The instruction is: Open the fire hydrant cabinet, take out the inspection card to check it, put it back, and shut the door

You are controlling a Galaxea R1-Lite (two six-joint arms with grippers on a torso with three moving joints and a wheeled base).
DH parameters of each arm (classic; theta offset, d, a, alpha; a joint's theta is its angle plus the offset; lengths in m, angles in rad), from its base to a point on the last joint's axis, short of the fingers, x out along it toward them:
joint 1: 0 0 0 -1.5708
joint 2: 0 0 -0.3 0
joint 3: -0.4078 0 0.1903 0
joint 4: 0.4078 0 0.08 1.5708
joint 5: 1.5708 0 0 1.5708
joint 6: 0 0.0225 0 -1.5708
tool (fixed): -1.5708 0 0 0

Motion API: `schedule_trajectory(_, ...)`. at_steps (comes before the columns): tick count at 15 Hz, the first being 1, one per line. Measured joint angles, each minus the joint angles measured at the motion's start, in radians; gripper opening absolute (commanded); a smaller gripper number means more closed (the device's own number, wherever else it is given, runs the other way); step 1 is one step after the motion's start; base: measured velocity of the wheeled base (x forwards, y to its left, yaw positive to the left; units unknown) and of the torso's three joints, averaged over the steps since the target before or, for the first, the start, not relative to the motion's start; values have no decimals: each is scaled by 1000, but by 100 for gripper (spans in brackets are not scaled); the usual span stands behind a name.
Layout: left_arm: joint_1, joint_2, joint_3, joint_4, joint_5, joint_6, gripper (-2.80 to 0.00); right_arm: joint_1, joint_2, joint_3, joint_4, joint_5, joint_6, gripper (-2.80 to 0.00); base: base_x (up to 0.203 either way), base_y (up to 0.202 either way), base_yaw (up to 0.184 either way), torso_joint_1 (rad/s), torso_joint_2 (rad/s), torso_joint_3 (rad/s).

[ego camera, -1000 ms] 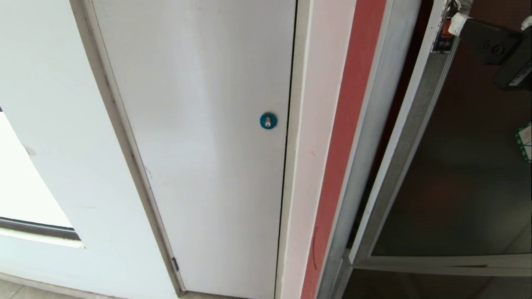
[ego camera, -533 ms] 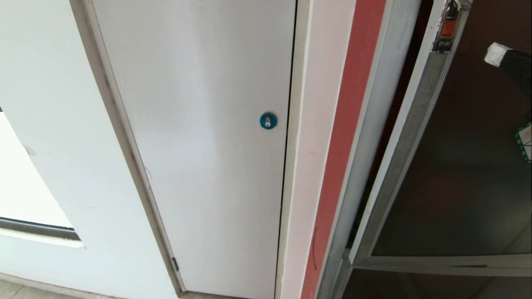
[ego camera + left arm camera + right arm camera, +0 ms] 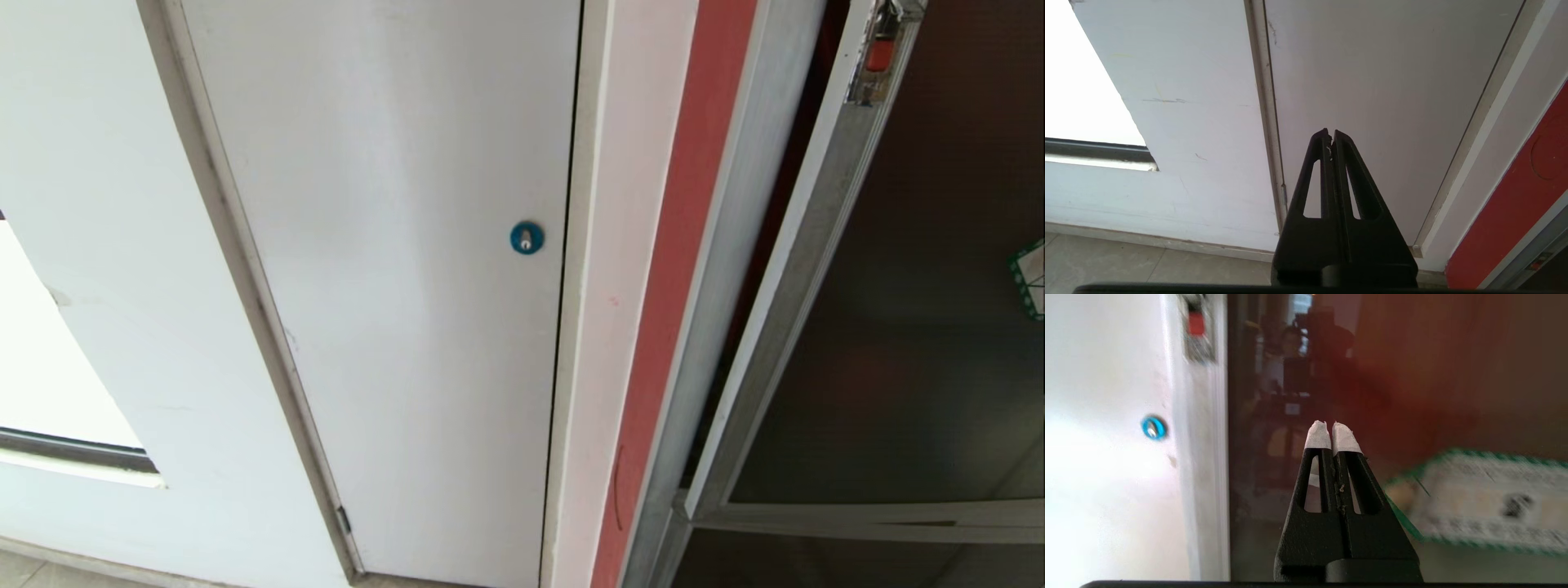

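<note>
Door [image 3: 1355, 367] glass, dark tinted w/ a reddish cast, fills the rt wrist view right ahead of the right gripper [image 3: 1332, 428]. Its 2 black triangular fingers, white-taped at the tips, are pressed together w/ nothing between them, and hang clear of the pane, not touching. Beside the tips, lower on the glass, sits the green-bordered white sticker [image 3: 1486, 498], blurred, print unreadable. Smooth pane mirrors vague dark shapes. On the tips' other side runs the door's brushed-aluminium upright [image 3: 1202, 457], flat and matte, carrying a small latch w/ a red tab [image 3: 1196, 324].

Head view: neither arm shows. Door [image 3: 914, 327] stands at the rt edge, its aluminium stile and bottom rail meeting in a square corner. A narrow dark gap separates the stile from the fire hydrant cabinet's [image 3: 727, 245] aluminium frame, so the door looks slightly ajar. Left of that frame, a red painted strip [image 3: 669, 286], then the plain white door [image 3: 392, 286] w/ round blue lock [image 3: 526, 238].

Left gripper [image 3: 1331, 136], all black, fingers pressed flat together, empty, points at the white door's lower part, well apart from it, above grey floor tile [image 3: 1126, 261].
</note>
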Motion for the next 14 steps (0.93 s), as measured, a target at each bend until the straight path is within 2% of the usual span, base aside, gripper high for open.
schedule_trajectory(2,0,0,0,0,0,0,-280,-48,-61,28,22,-12,-1,-280,0,0,0,0,0,0)
schedule_trajectory(6,0,0,0,0,0,-1,-280,-213,-186,36,74,-15,-13,-280,0,0,0,0,0,0)
schedule_trajectory(11,0,0,0,0,0,-1,-280,-441,-405,10,311,-12,-14,-280,0,0,0,0,0,0)
schedule_trajectory(14,0,0,0,0,0,-1,-280,-510,-536,32,426,5,-10,-280,0,0,0,0,0,0)
